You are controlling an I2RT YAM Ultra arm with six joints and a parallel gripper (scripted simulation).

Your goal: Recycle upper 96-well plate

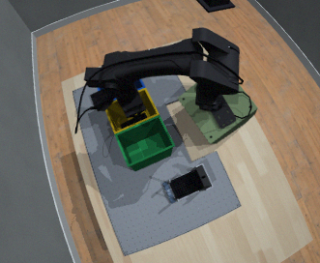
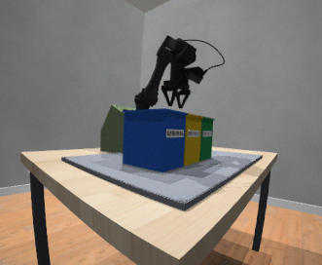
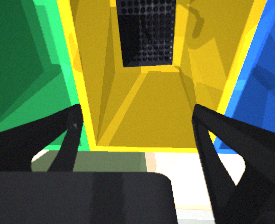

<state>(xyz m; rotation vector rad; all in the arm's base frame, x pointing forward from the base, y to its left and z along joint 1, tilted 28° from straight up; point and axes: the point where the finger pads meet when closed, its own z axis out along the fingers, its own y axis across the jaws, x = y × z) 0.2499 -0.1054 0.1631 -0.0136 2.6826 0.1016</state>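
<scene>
— Where's your upper plate (image 3: 147,32)?
— Inside the yellow bin (image 3: 138,115), lying at its far end. That bin stands between the green bin (image 1: 144,142) and the blue bin (image 2: 152,138).
— And your jaws?
— Spread wide above the yellow bin, pinching nothing.

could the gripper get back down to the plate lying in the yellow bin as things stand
Probably yes: the open gripper hangs right above the yellow bin, whose top is open, with nothing between it and the plate inside.
</scene>
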